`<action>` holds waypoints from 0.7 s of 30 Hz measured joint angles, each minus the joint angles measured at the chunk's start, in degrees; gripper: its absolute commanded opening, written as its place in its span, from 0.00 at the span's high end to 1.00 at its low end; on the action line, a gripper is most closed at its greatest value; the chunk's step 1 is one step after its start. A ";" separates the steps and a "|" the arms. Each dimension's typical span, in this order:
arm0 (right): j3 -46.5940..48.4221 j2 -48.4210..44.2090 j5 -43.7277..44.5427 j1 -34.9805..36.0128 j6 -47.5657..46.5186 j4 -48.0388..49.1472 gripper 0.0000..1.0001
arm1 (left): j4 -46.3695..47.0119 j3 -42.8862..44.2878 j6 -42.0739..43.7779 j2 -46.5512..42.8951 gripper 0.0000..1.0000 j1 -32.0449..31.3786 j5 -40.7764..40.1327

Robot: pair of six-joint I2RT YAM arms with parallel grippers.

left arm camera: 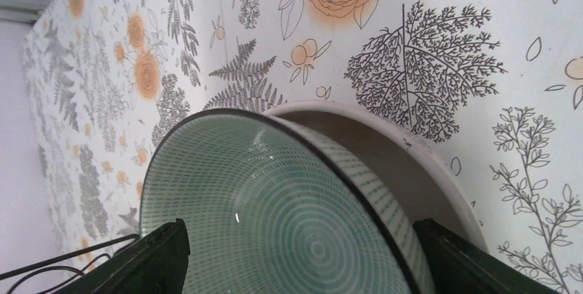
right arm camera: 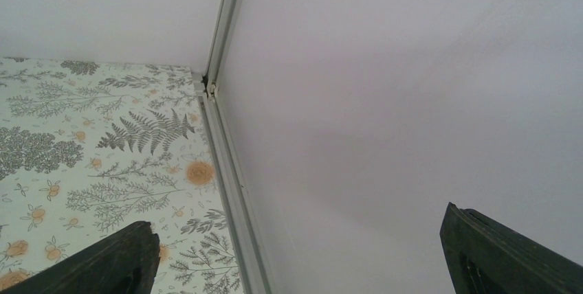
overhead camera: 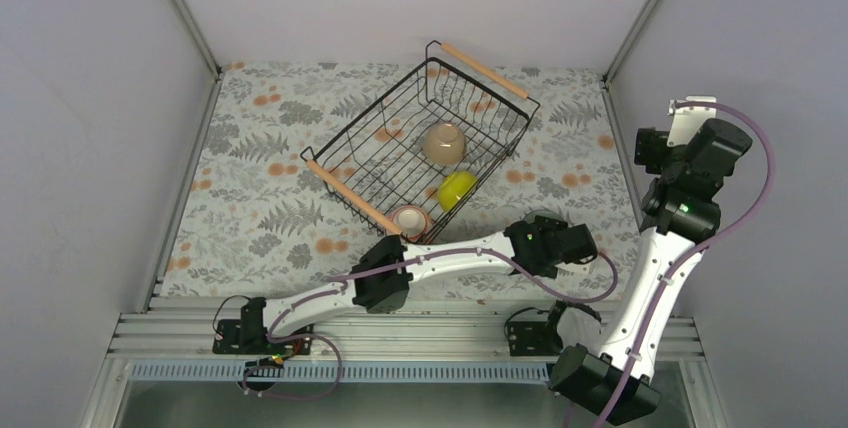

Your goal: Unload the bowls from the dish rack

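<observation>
The black wire dish rack [overhead camera: 365, 133] stands at the back middle of the table. Inside it are an upturned tan bowl [overhead camera: 444, 143], a yellow-green bowl [overhead camera: 456, 188] and a pinkish bowl [overhead camera: 410, 219] at the near corner. My left gripper [overhead camera: 545, 240] is right of the rack, low over the table. In the left wrist view a pale mint bowl [left arm camera: 275, 205] sits nested in a white bowl [left arm camera: 385, 146]. My left gripper [left arm camera: 299, 227] is open, its fingers on either side of the mint bowl. My right gripper [right arm camera: 299, 216] is open and empty, raised at the far right [overhead camera: 658, 148].
Grey walls with metal corner posts [right arm camera: 227, 143] close in the floral tablecloth [overhead camera: 260, 208] on three sides. The rack has wooden handles at its near left [overhead camera: 352, 196] and far right [overhead camera: 485, 70]. A purple cable [overhead camera: 560, 283] loops below the left wrist.
</observation>
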 measured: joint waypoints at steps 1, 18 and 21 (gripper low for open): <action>0.00 0.04 -0.09 0.00 0.02 0.00 0.00 | 0.11 0.02 0.42 -0.04 0.19 0.00 -0.33; -0.28 0.81 -0.72 -0.02 0.26 0.15 0.00 | 1.73 0.02 4.20 -5.68 0.18 0.00 -5.22; -0.26 0.87 -0.72 -0.02 0.26 0.17 0.00 | 1.51 0.09 4.15 -6.54 0.19 0.00 -5.44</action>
